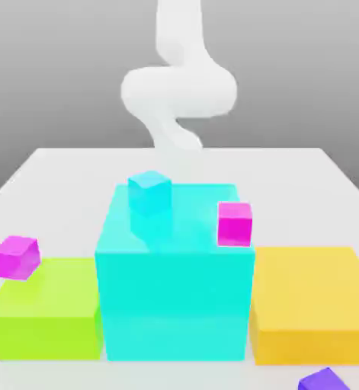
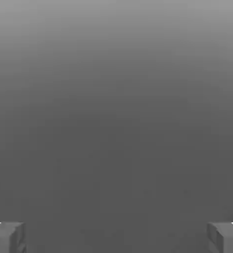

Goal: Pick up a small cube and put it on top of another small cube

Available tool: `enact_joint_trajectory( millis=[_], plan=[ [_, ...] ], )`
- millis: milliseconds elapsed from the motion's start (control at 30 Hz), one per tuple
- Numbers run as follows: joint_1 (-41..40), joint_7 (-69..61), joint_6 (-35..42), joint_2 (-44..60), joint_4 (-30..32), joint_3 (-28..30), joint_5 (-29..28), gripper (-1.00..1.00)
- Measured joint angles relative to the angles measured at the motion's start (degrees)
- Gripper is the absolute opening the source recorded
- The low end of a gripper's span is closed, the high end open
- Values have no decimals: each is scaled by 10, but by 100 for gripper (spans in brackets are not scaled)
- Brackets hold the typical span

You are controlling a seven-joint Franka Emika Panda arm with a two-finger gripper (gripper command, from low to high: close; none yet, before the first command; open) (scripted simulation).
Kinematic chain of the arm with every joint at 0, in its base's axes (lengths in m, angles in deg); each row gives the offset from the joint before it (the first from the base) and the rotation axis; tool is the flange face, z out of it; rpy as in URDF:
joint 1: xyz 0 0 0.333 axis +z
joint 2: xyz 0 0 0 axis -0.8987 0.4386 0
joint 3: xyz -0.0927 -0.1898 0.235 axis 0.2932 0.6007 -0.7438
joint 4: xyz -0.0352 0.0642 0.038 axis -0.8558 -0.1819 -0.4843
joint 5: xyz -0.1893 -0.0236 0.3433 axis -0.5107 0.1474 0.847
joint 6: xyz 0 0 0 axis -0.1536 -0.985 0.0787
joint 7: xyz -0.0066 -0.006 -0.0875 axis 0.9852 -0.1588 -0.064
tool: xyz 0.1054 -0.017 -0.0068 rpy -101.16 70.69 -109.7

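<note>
Worktop (image 1: pixel 304 179) of pale, matte white is seen stretching back to a straight far edge, behind which a plain grey backdrop, lighter at the top and darker lower down, closes the room. Three big blocks are set in a row near the front: a large lime-green block (image 1: pixel 45 312) at the exterior view's left, a taller translucent cyan block (image 1: pixel 174 297) in the middle, and a large yellow block (image 1: pixel 312 305) at the exterior view's right, each just beside its neighbour.

A small cyan cube (image 1: pixel 149 192) is seen on the cyan block's top towards the rear, and a small hot-pink magenta cube (image 1: pixel 235 223) at that block's right upper edge. The small violet-tinged magenta cube (image 1: pixel 16 257) is seen above the far left corner of the lime-green block, slightly tilted, one corner turned towards the viewer. The small dark indigo-blue cube (image 1: pixel 325 379) lies at the front edge of the picture, in front of the yellow block, cut off by the frame; an edge is turned towards the viewer. No long axis can be given for either cube.

A white robot arm (image 1: pixel 178 84) is seen behind the blocks. In the hand view the gripper (image 2: pixel 116 237) is spread wide, its fingertips (image 2: pixel 7 237) far apart, and nothing is held between them.
</note>
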Motion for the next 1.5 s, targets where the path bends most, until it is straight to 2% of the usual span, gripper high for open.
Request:
enact_joint_trajectory(
  millis=[633,1000,1133,1167,1367,1500],
  plan=[
    [46,8,-89,398,-47,-76,-47,0],
    [91,15,-140,627,-74,-95,-78,0],
    [108,27,-191,710,-89,-82,-96,0],
    [111,30,-205,728,-93,-77,-101,-100],
    [113,31,-212,737,-95,-75,-102,-100],
    [102,21,-169,682,-83,-90,-88,-100]
  ],
)
